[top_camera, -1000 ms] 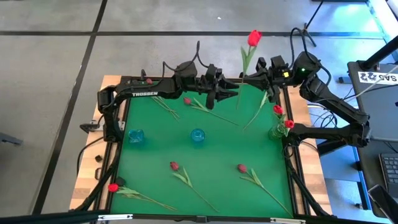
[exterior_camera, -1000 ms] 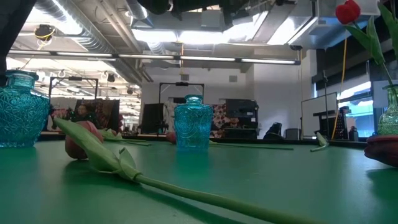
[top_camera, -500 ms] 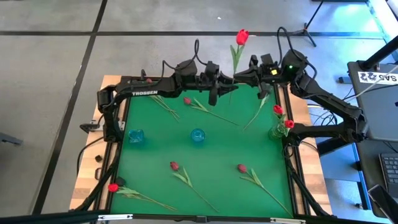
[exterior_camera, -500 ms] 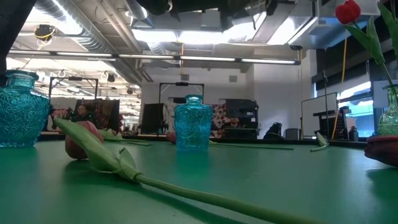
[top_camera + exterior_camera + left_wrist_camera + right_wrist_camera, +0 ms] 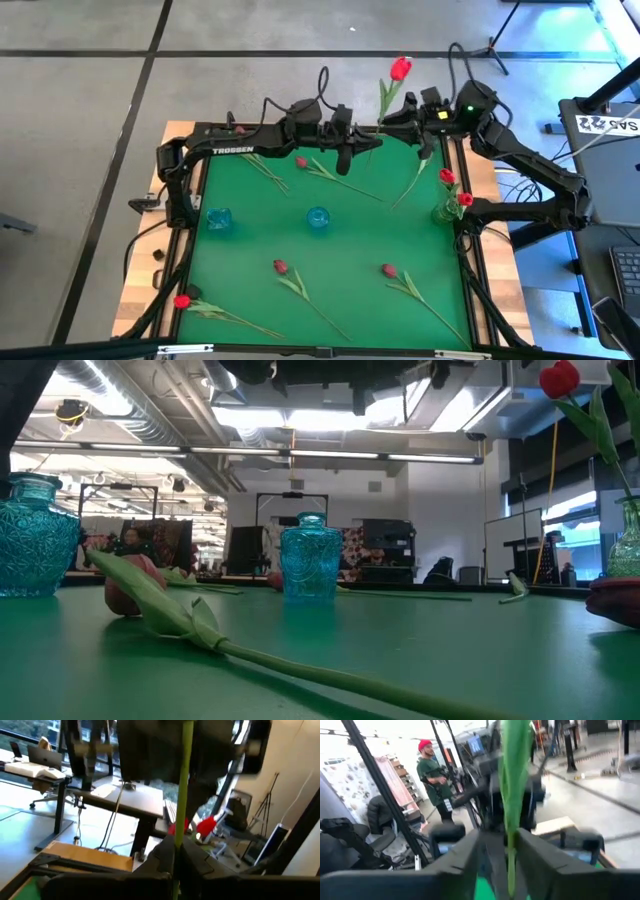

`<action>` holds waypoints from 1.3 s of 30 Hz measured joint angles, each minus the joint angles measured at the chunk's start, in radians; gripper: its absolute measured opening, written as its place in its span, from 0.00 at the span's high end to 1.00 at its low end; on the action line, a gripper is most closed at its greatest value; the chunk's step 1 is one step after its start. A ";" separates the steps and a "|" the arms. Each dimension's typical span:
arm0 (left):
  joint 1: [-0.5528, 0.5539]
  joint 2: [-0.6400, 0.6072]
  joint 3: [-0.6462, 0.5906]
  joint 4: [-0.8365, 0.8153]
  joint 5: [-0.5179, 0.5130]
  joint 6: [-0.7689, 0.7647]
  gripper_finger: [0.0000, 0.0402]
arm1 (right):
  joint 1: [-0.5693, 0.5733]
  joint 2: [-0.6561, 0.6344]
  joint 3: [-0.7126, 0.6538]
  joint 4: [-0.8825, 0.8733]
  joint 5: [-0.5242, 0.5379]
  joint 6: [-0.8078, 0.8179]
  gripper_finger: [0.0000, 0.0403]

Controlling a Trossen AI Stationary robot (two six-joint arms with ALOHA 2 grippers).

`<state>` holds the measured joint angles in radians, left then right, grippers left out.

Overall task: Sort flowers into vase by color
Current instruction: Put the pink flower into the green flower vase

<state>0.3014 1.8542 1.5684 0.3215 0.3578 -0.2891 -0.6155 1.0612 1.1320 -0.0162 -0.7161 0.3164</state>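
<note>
A red-headed tulip [image 5: 401,68] stands nearly upright above the table's far edge, between my two grippers. My left gripper [image 5: 368,143] reaches in from the left and is shut on its green stem [image 5: 183,780]. My right gripper [image 5: 392,126] comes from the right and is open. Its fingers [image 5: 540,852] stand on either side of the same stem [image 5: 512,795]. Several more tulips [image 5: 290,278] lie flat on the green mat [image 5: 360,230]. Two blue vases [image 5: 318,218] stand on it. A clear vase [image 5: 447,210] at the right edge holds red tulips. My left gripper pinches the tulip's stem, low on its length [image 5: 176,851], between its two fingers. The fingers lie level, coming from the table's left, across the stem. The tulip is lifted clear of the table, head up and tilted slightly right. My right gripper: I cannot tell whether a finger touches the stem.
In the low view a tulip [image 5: 150,595] lies close in front, with the blue vases [image 5: 310,560] behind it. The clear vase [image 5: 628,540] with a red head [image 5: 560,380] stands at the right. A person in a red cap [image 5: 432,775] stands beyond the table.
My right gripper has carried the upright tulip toward the left arm, along the far edge. My left gripper, wide open a second ago, has shut on the stem. The tulip's head swung left, then back a little to the right.
</note>
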 joint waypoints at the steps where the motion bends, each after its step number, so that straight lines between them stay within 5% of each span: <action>1: -0.006 0.000 0.000 -0.012 0.001 0.011 0.99 | 0.000 -0.006 0.000 0.009 -0.001 -0.002 0.63; 5: -0.029 0.000 0.000 -0.044 -0.017 0.054 0.99 | 0.000 -0.006 0.001 0.032 0.033 -0.004 0.51; 8: -0.037 0.000 0.000 -0.049 -0.027 0.073 1.00 | 0.000 0.001 0.001 0.049 0.042 -0.007 0.52; 12: -0.036 0.000 0.000 -0.059 -0.028 0.088 0.99 | 0.000 0.001 0.001 0.088 0.040 -0.007 0.65; 17: -0.036 0.000 0.000 -0.085 -0.028 0.096 0.93 | 0.000 -0.003 0.001 0.143 -0.041 -0.011 0.95; 26: -0.061 -0.093 0.001 -0.220 0.030 0.060 0.73 | -0.025 -0.124 0.000 0.076 -0.244 0.061 0.98; 32: -0.136 -0.153 0.001 -0.320 0.041 0.046 0.68 | -0.168 -0.327 0.000 -0.044 -0.299 0.076 0.98; 39: -0.225 -0.155 0.001 -0.313 -0.127 -0.009 0.68 | -0.381 -0.506 0.001 -0.123 -0.298 0.147 0.99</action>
<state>0.0763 1.6989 1.5696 0.0086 0.2304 -0.2986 -0.9962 0.5554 1.1328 -0.1393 -1.0145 0.4638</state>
